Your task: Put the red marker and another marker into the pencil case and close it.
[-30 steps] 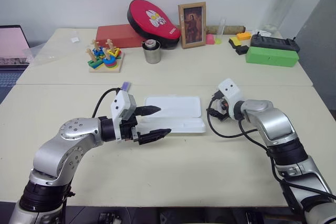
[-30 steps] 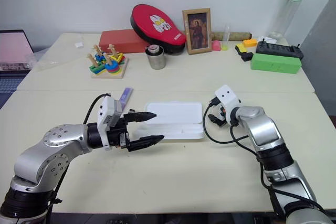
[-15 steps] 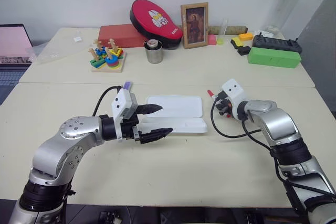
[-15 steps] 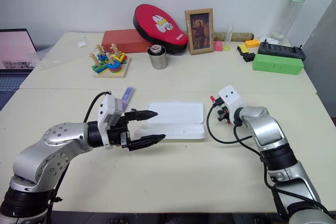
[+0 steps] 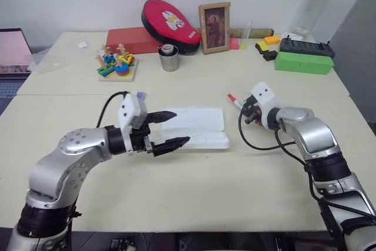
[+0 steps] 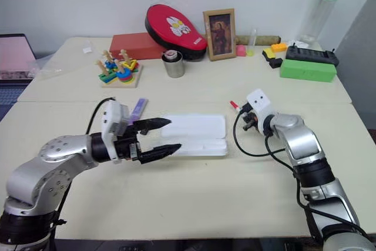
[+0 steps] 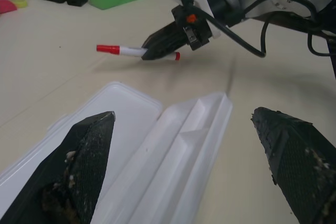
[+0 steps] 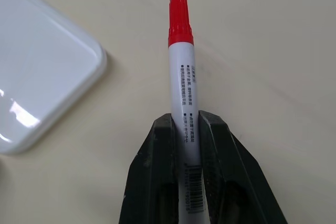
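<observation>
The right gripper [image 7: 163, 45] has closed on the slim white red-capped marker [image 8: 182, 72] and lifted it off the desk [image 5: 194, 192], at three o'clock from the open flat white plastic pencil case [image 5: 197, 124]. The left gripper [image 5: 167, 129] hovers spread wide above the case's nine-o'clock end. The short purple highlighter [image 6: 137, 109] lies just beyond it. Nothing is packed yet.

Left gripper [image 5: 168, 129] held out level above the table's near half, pointing toward the right arm, black fingers [image 7: 86, 156] spread wide, nothing between them. Right gripper [image 7: 157, 51] raised off the table nearer its right edge, tilted down, fingers [image 8: 157, 171] clamped on the red marker [image 8: 181, 72], red cap sticking out front.
</observation>
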{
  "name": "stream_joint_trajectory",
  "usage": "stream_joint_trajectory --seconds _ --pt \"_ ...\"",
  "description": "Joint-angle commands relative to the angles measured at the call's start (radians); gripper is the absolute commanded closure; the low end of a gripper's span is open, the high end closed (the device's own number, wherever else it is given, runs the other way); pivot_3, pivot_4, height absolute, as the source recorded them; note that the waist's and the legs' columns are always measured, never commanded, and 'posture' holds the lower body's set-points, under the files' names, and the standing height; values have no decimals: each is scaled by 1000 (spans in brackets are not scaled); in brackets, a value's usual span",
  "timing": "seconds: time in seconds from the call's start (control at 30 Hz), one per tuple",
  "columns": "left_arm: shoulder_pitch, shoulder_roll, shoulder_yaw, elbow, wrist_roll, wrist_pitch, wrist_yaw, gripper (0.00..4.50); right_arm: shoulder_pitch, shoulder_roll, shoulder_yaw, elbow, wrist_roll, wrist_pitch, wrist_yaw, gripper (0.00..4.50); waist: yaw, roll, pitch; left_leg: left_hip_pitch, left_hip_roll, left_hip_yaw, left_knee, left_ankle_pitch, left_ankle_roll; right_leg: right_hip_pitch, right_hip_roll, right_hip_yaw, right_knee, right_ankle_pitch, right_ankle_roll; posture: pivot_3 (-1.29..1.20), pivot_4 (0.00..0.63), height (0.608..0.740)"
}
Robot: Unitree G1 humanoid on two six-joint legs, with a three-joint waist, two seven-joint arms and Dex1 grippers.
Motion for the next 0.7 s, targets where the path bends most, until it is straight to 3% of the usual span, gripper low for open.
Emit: stream_joint_trajectory --seconds 0.03,0.3,0.47,0.7 --pt "102 27 119 -93 -62 33 27 0 -50 0 -16 -82 70 -70 115 4252 -7 0 0 0 0 0 -1 0 0 0 0 0 0 0 0 0 150 740" --pt "309 43 273 -169 -98 56 63 0 -48 -11 186 -174 87 -113 337 4252 -2 0 0 0 0 0 0 0 0 0 0 0 1 0 0 0 150 740" --pt "380 35 330 -216 -121 59 103 0 -49 -12 303 -141 8 -162 373 4252 -1 0 0 0 0 0 1 0 0 1 0 0 0 0 0 0 150 740" --pt "418 36 346 -251 -149 53 148 0 -57 7 348 -112 -38 -179 389 4252 -1 0 0 0 0 0 1 0 0 0 0 0 0 0 0 0 150 740"
